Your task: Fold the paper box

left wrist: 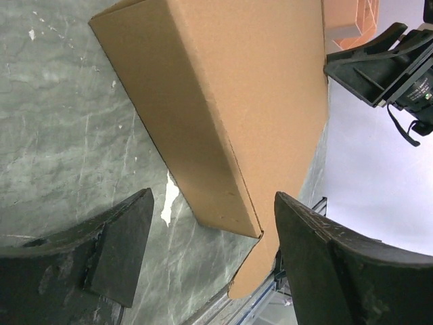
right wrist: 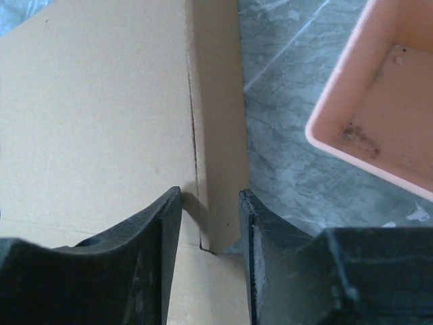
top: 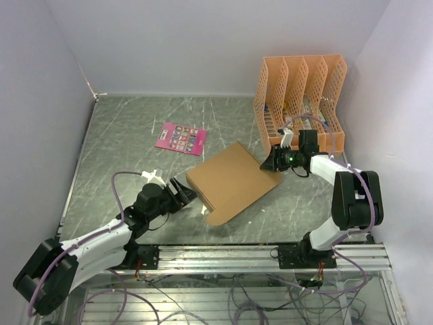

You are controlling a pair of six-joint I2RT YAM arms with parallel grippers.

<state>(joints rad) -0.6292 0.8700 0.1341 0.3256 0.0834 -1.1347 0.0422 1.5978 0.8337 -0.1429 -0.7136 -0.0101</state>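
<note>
Paper box (top: 233,179): lying near the middle of the counter (top: 122,149), turned at an angle, its broad brown panel facing up (plain cardboard, no print showing).
Box edges: one long side is standing up as a low folded wall facing the left arm; a rounded flap (top: 220,215) is sticking out flat at the near end.
Left fingers (top: 181,189): reaching in low from the near left, spread wide and released, gripping nothing.
Box against left fingers: in the left wrist view the near corner of the paper box (left wrist: 223,101) is sitting in the gap between the left fingers (left wrist: 122,247), clear of the one on the counter side; the flap is running close past the other, and contact there is not clear.
Right fingers (top: 270,162): coming in at the far right corner of the box, just in front of the orange file organizer (top: 301,101).
Box against right fingers: in the right wrist view a narrow upturned strip of the paper box (right wrist: 95,115) is passing between the right fingers (right wrist: 149,271), its tip lying in the gap; whether they are pinching it or only straddling it, I cannot tell.
Orange file organizer (right wrist: 379,115): standing just beside that corner, apart from the box.
Pink card (top: 180,138): lying flat on the counter beyond the box, well apart from both arms.
</note>
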